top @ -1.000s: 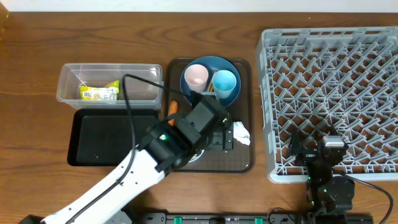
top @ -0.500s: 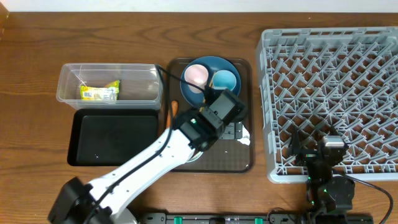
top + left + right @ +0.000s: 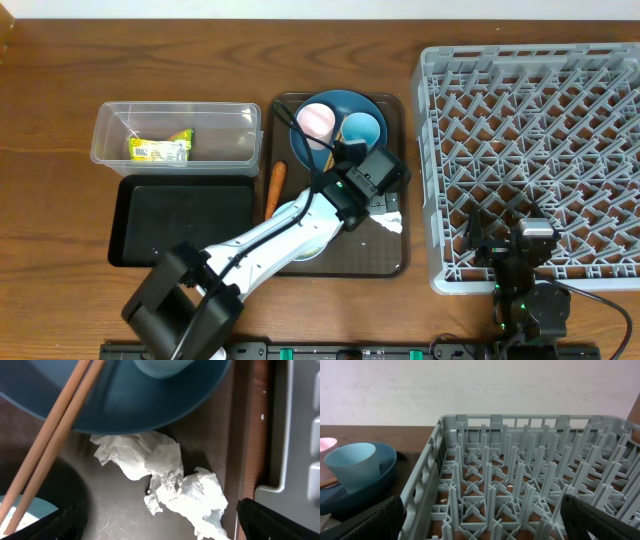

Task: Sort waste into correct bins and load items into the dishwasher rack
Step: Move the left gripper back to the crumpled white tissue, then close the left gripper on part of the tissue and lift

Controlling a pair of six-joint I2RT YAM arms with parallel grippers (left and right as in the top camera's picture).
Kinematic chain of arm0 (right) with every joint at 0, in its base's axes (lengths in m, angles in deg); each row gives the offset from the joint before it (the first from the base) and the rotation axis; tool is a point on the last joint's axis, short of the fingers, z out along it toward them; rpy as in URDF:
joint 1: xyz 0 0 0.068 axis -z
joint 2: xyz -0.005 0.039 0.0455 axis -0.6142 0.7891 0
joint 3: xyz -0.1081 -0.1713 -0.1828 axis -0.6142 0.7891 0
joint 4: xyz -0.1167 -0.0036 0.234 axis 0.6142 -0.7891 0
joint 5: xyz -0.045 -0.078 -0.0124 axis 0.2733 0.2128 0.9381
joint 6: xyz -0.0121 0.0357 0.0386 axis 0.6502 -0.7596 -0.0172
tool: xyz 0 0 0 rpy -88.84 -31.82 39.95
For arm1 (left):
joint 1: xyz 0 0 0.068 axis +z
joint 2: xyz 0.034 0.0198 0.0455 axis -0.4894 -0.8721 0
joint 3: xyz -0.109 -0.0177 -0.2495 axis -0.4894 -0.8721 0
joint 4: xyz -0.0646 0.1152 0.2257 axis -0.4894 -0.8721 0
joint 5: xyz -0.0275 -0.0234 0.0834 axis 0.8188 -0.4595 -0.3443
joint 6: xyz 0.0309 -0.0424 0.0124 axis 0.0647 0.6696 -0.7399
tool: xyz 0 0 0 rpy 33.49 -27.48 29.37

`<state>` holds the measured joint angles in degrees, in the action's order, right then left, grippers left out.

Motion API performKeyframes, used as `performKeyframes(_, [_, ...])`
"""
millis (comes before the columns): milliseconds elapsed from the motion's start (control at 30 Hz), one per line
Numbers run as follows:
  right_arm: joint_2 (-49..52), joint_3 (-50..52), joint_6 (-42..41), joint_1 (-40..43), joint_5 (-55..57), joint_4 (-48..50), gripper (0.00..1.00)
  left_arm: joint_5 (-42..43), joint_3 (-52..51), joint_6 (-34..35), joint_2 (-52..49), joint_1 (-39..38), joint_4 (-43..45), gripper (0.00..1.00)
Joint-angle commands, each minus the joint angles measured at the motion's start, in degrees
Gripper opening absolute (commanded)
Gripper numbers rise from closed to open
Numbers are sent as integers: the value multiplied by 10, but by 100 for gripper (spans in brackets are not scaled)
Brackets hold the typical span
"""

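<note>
Left hand: fingers wide apart, empty, poised over the crumpled white tissue on the brown tray. The dark blue plate overlaps the tissue's edge; two chopsticks lie beside it.

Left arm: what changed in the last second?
The left gripper swung right across the brown tray to hang over the crumpled tissue, jaws open, nothing taken; the carrot is now uncovered. Unchanged: right gripper open over the rack, wrapper in the clear container.
</note>
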<state>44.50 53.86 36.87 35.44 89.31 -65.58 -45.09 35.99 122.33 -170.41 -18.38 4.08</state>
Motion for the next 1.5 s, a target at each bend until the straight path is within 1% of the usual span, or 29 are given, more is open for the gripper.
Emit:
performKeyframes(0, [-4,2,-2,-5,2,-1,99,-20,2,18,-10,0,14,93])
performKeyframes(33, [-4,2,-2,-5,2,-1,99,-20,2,21,-14,-2,20,83])
performKeyframes(67, [-4,2,-2,-5,2,-1,99,-20,2,28,-17,-3,24,78])
performKeyframes(100, [-4,2,-2,-5,2,-1,99,-20,2,36,-20,-3,26,77])
performKeyframes(200, [-4,2,-2,-5,2,-1,99,-20,2,46,-32,-3,31,67])
performKeyframes(267, [-4,2,-2,-5,2,-1,99,-20,2,46,-41,-3,35,65])
performKeyframes(300, [-4,2,-2,-5,2,-1,99,-20,1,51,-46,-3,35,63])
performKeyframes(467, [-4,2,-2,-5,2,-1,99,-31,1,94,-66,-3,38,62])
performKeyframes(567, [-4,2,-2,-5,2,-1,99,-33,1,96,-78,-3,47,63])
performKeyframes(667, [-4,2,-2,-5,2,-1,99,-47,1,115,-92,-3,52,63])
performKeyframes(867, [-4,2,-2,-5,2,-1,99,-65,1,117,-118,-2,69,62])
performKeyframes(967, [-4,2,-2,-5,2,-1,99,-67,1,116,-120,-2,69,57])
performKeyframes(1000, [-4,2,-2,-5,2,-1,99,-67,1,117,-120,-2,70,54])
performKeyframes(1067, [-4,2,-2,-5,2,-1,99,-67,2,116,-120,-2,71,44])
performKeyframes(1133, [-4,2,-2,-5,2,-1,99,-67,2,116,-119,-2,71,33])
performKeyframes(1200, [-4,2,-2,-5,2,-1,99,-67,2,116,-117,-1,66,26])
performKeyframes(1267, [-4,2,-2,-5,2,-1,99,-68,2,116,-113,-1,61,24])
performKeyframes(1467, [-4,2,-2,-5,2,-1,99,-70,2,113,-88,-1,53,23])
